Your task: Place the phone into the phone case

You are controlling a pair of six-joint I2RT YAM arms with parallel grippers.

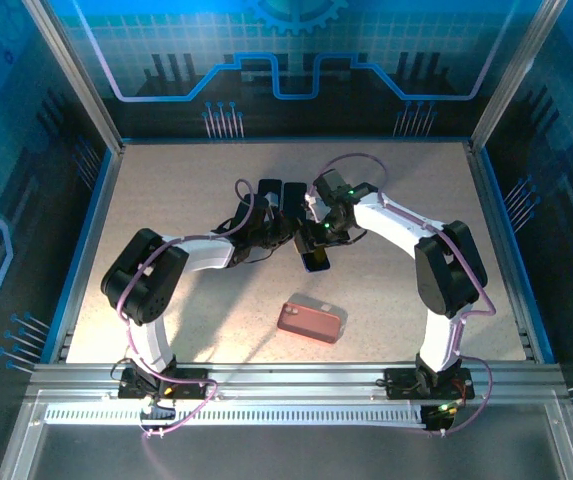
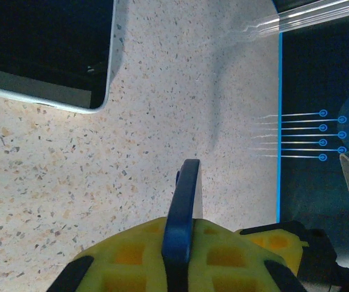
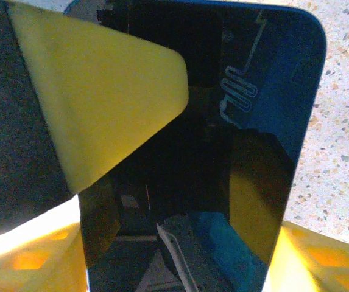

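Black phone (image 1: 316, 262) gripped across its width by right gripper (image 3: 192, 194), mid-table. Left gripper (image 2: 185, 182) closed on the phone's edge, just left. Red phone case (image 1: 312, 321) lies nearer.

The phone (image 3: 223, 152) is showing black with a blue rim, the phone case (image 1: 312, 321) is looking salmon-red, the tabletop (image 1: 186, 200) is showing beige speckles.

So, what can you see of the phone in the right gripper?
The phone is a dark slab with rounded corners, a blue edge and a glossy, reflective face. The right gripper is closed across its width, with a yellow finger pad over part of the screen. It is near the middle of the table, apart from the reddish case; whether it rests on the table I cannot tell.
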